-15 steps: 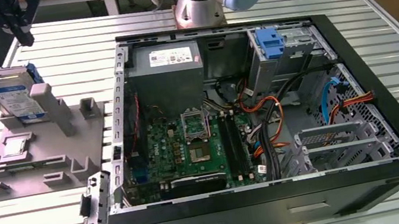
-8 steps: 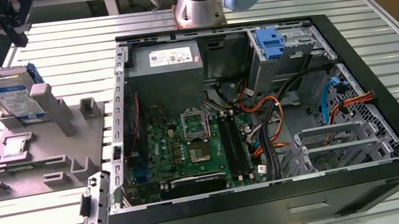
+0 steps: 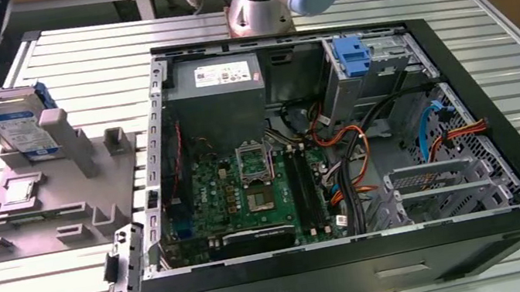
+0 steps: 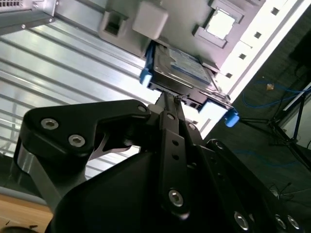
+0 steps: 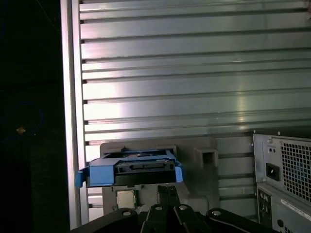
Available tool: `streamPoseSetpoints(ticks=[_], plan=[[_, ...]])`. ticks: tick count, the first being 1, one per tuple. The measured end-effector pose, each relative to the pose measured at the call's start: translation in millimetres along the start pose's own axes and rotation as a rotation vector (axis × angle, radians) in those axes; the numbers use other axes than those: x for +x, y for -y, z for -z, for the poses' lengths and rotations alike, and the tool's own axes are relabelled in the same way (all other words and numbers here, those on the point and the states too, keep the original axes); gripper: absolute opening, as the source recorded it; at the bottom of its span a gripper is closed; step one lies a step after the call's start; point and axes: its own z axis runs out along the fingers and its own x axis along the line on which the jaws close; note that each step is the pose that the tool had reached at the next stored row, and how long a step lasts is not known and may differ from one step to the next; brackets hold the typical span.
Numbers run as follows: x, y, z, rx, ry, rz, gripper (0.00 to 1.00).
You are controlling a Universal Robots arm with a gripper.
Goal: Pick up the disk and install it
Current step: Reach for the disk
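The disk [image 3: 16,122] stands on edge in a grey holder [image 3: 60,201] on the slatted table, at the exterior view's left. It is silver-grey with a white and blue label and sits in a blue plastic carrier. In both wrist views I look down on its upper edge, the disk [image 4: 180,68] [image 5: 131,167] showing just beyond my fingertips. My gripper [image 4: 171,99] [image 5: 168,189] is shut, its black fingers pressed together with nothing between them. It points at the disk's edge; I cannot tell the gap between them.
An open black computer case [image 3: 361,255] lies on the table at the exterior view's right, with motherboard [image 3: 245,187], grey power supply [image 3: 217,74], loose cables and a drive bay with a blue carrier [image 3: 352,57]. The arm's base [image 3: 259,5] stands behind it.
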Motion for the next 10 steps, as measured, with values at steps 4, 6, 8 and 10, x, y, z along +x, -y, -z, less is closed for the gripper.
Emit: streamPoseSetpoints(ticks=[4,6,8,10], plan=[[18.3,1.4,-1.0,0.0001,-0.0012,0.0,0.11],[27.3,2.1,-1.4,0.0002,-0.0021,0.0,0.11],[36.2,2.9,-1.9,0.0002,-0.0029,0.0,0.11],[45.7,3.6,-2.4,0.0003,-0.004,0.0,0.11]])
